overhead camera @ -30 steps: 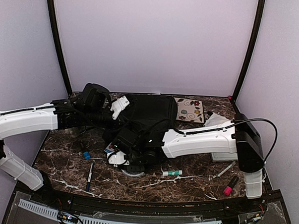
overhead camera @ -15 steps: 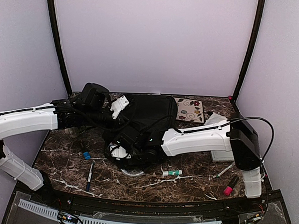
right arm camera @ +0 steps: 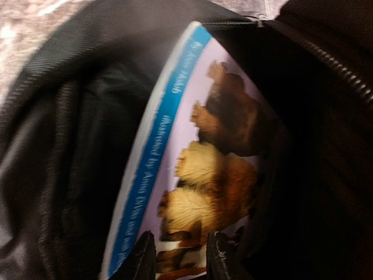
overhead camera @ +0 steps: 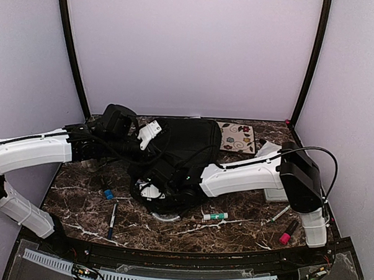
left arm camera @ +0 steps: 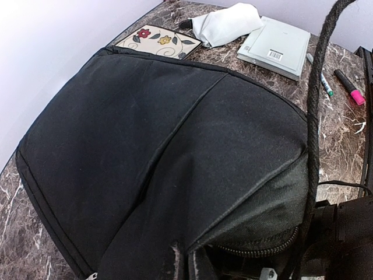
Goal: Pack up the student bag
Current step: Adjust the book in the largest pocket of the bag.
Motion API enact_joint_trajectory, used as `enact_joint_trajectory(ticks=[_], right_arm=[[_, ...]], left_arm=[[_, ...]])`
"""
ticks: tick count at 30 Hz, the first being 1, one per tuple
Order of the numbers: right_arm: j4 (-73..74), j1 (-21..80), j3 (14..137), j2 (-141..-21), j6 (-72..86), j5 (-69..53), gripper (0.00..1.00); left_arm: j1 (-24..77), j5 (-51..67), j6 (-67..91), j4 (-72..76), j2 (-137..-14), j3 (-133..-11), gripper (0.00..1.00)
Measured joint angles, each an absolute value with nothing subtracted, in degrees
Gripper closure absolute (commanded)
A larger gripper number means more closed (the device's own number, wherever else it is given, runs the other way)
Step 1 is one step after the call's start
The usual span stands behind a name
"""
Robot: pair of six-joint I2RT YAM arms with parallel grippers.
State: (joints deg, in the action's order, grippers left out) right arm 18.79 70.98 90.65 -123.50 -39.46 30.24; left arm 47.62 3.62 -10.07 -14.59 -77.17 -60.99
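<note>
Dark marble table (overhead camera: 232, 232), lilac walls all round, and the student bag (overhead camera: 190, 140) lies between the two arms, stretching away in front of the left gripper (left arm camera: 186, 263). That gripper is clamped tight on the fabric at the rim of the bag's mouth, right by the zip. Over to the right gripper (right arm camera: 180, 256): it's down inside that mouth, black lining on either side of it. A picture book (right arm camera: 221, 151) with a blue spine and furry brown animals on the cover sits straight ahead of it, bowed, its lower edge between the fingers. Those fingers stand a little apart, but whether they pinch the book I can't tell. Past the bag from the left gripper lie a flowered pad (left arm camera: 157, 39), a white cloth (left arm camera: 227, 23), a flat grey box (left arm camera: 278, 44) and a pink marker (left arm camera: 349, 87).
</note>
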Motion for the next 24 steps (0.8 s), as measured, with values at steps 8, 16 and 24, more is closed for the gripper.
enact_joint_trajectory(ticks=[8,16,24], right_arm=[[24.2,72.0,92.7,-122.3,-36.1,24.0,0.59],[24.4,72.1,93.4,-123.5,-36.3,25.9,0.58],[21.9,70.8,93.4,-126.8,-40.7,31.6,0.71]], left_arm=[[47.6,3.8,-10.1,-14.8,-77.2,-61.0,1.0],[47.6,3.9,-10.1,-14.9,-77.2,-61.0,1.0],[47.5,3.8,-10.1,-15.2,-77.2,-61.0,1.0]])
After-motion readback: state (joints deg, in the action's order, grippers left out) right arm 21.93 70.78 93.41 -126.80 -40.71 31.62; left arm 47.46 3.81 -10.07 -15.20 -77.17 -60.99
